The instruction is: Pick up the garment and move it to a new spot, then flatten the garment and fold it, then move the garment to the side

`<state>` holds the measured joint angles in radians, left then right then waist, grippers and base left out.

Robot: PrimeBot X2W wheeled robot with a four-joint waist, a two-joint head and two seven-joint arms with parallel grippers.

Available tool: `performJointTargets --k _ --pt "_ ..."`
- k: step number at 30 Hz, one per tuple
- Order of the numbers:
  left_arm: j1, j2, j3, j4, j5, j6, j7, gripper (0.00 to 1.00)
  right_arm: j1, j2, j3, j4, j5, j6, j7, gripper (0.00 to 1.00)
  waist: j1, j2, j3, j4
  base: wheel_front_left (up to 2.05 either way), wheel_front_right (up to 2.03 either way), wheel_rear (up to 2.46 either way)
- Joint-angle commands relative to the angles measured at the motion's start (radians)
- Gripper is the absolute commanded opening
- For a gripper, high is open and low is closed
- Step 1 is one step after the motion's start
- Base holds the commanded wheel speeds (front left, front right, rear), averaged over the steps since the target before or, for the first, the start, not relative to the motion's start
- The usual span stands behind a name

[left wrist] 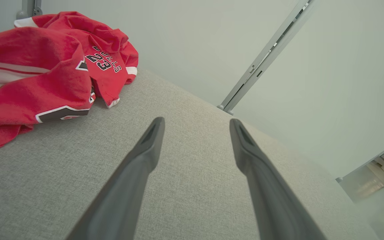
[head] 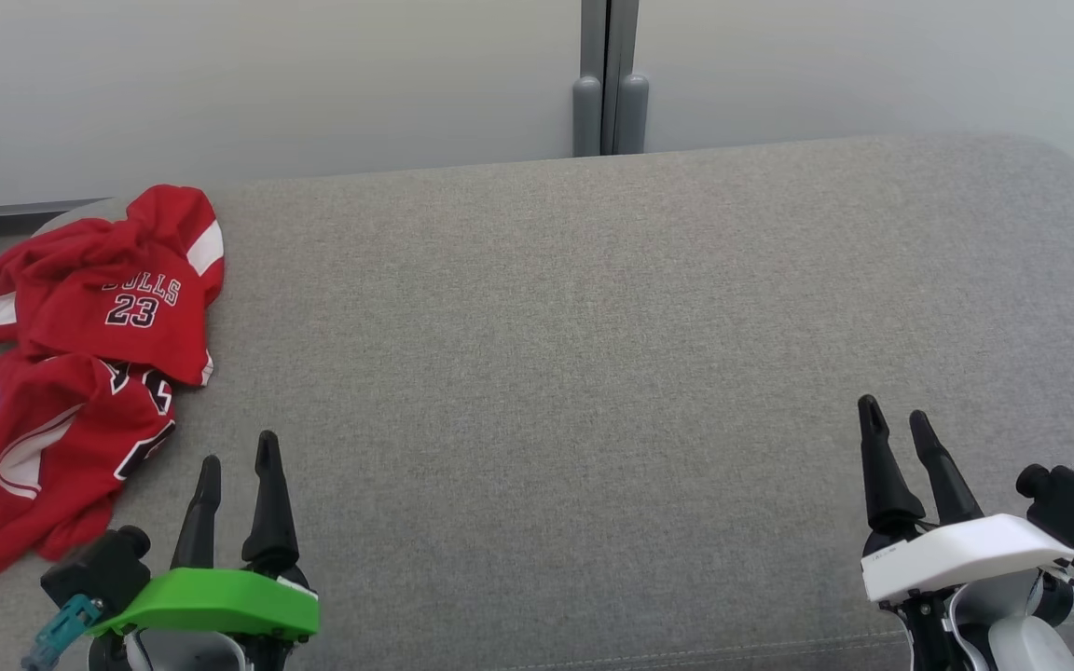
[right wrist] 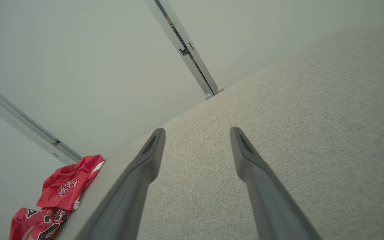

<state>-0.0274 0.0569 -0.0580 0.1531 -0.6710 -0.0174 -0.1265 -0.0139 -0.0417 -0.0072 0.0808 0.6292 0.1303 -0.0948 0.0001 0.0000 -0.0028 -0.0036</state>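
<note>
Firstly, garment (head: 80, 373): a red jersey with white trim and the number 23, bunched in a loose heap on the far-left part of the tabletop (head: 593, 326). Some folds seem to spill over the tabletop's left edge. Nothing touches it.
Why it lies so: it is crumpled and layered on itself, so it offers no flat panel to fold. At the tabletop's margin there is little room, so it likely has to be carried to the tabletop's bare middle to be spread.
Left end effector (head: 239, 449): fingers spread apart and holding nothing, poised over the near-left part of the tabletop and pointing toward its far edge. The heap lies just beside it, toward the tabletop's left edge.
Why held so: it is open and the nearer of the two, so it looks ready to make the first pinch on a raised fold.
Right end effector (head: 893, 410): fingers apart and empty, over the near-right part of the tabletop, well apart from the jersey.
Why held so: it is probably in reserve; a second grip helps once the cloth reaches the tabletop's middle and must be pulled flat.
Stage: by my reading the very start, with the pick-up not yet done.
Risk: the soft cloth may lift as one clump, or the overhanging folds may drag it off the tabletop's left edge.
</note>
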Motion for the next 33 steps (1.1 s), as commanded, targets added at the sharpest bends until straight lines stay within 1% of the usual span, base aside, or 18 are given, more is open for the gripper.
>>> performJointTargets --k 1,8,16,33 --pt "0.010 0.011 0.000 -0.008 0.044 0.005 -0.013 1.00 0.000 -0.006 0.008 -0.017 -0.047 0.000 -0.015 1.00 -0.0001 0.0000 -0.001 -0.001 0.00 0.00 0.00" --pt "0.028 0.014 -0.006 -0.004 0.125 0.013 -0.030 1.00 0.004 -0.007 0.031 -0.012 -0.138 0.000 -0.036 1.00 -0.0001 0.0000 -0.005 -0.001 0.00 0.00 0.00" --pt "0.037 0.015 -0.007 0.002 0.195 0.019 -0.047 1.00 -0.008 -0.007 0.050 -0.010 -0.215 0.000 -0.057 1.00 -0.0001 0.0000 -0.008 0.000 0.00 0.00 0.00" --pt "0.054 0.016 -0.014 0.028 0.345 0.018 -0.085 1.00 -0.013 -0.009 0.076 0.007 -0.387 0.000 -0.104 1.00 -0.0001 0.0000 -0.012 -0.003 0.00 0.00 0.00"
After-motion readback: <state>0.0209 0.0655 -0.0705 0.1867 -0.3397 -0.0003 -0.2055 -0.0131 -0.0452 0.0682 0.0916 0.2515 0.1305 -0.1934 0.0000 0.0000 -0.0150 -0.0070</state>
